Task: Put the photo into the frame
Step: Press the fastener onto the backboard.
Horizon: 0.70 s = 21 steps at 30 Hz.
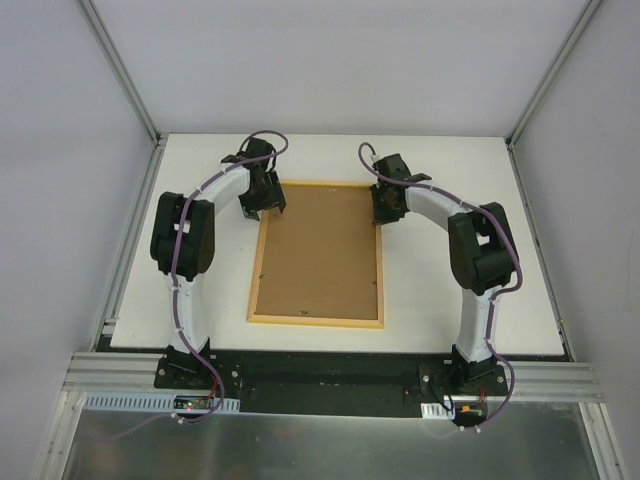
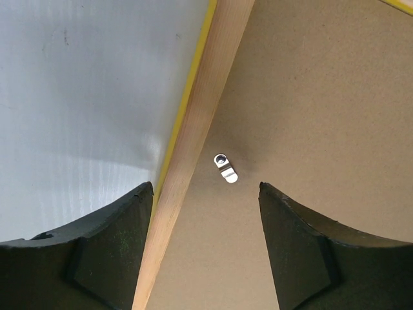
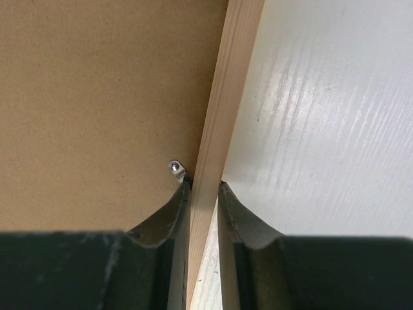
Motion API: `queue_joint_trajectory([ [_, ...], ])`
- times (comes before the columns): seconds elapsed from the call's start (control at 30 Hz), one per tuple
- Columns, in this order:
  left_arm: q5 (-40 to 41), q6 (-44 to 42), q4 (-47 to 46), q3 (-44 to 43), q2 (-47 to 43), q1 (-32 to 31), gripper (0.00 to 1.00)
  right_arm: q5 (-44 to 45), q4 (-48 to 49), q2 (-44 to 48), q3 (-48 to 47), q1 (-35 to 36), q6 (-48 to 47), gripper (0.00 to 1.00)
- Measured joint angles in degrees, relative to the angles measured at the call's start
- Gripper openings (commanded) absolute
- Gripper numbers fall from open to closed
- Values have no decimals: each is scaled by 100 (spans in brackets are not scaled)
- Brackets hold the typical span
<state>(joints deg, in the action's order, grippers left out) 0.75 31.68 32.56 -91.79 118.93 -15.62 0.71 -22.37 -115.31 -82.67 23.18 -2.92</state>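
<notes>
On the white counter (image 1: 420, 300), centred between the two arms, the frame (image 1: 315, 321) lies face down. Its light wood back is upward and its long sides run away from the arm bases. A brown backing panel (image 1: 320, 250) fills the opening inside the rails. Each arm bends in over the far end of the frame, one near each far corner.

Near the far left corner the left end effector (image 2: 205, 187) hangs open over the frame's left long rail. In the left wrist view one finger (image 2: 110, 245) sits over bare counter, just outside the rail. The other is over the backing panel, with clear space between it and the wood. A thin yellow strip (image 2: 188, 97) of the frame's front shows along the rail's outer edge. A small metal tab (image 2: 225, 168) lies on the panel just beside the rail, between the two fingers.

Near the far right corner the right end effector (image 3: 203, 188) is drawn in narrow, its fingers astride the right long rail, one on each flank. The fingertips seem to clamp the wood from both sides, though the right wrist view is too close to be sure of contact on the outer side. A second metal tab (image 3: 175, 168) sits on the panel at the rail's inner edge, touching or just beside the inner fingertip. Whatever lies beneath the panel is hidden.
</notes>
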Motion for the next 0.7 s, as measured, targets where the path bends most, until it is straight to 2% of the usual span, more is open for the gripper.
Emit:
queue_joint_trajectory([
  [0.53, 120, -192, 9, -109, 236, 105, 62, -35, -107, -59, -101, 0, -26, 0],
  [0.7, 122, -238, 17, -151, 271, 109, 52, -35, -109, -59, -103, -2, -33, 1],
])
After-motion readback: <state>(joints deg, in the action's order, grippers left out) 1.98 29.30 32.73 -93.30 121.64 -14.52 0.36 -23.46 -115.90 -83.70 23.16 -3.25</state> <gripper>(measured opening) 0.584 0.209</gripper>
